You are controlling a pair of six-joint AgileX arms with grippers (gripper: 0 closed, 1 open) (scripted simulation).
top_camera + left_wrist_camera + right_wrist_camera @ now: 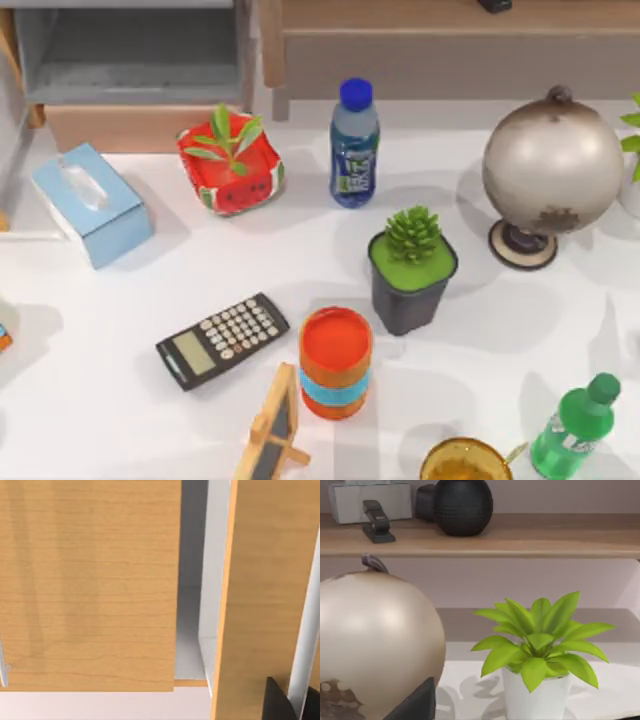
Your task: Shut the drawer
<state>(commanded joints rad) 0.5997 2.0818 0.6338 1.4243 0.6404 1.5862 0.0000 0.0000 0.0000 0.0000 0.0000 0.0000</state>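
Close before the left wrist camera, the drawer's (130, 60) tan front panel (90, 585) stands pulled out at three o'clock, ready for pushing; left end effector state: cannot tell.

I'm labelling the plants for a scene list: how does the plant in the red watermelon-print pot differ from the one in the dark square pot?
The watermelon pot is red and soft-edged, the dark pot black, taller and tapered. The watermelon pot's plant has a few long, loose leaves; the dark pot's is a tight spiky rosette. The watermelon pot stands near the open drawer; the dark pot stands mid-table by the globe. Both are upright and green-leaved.
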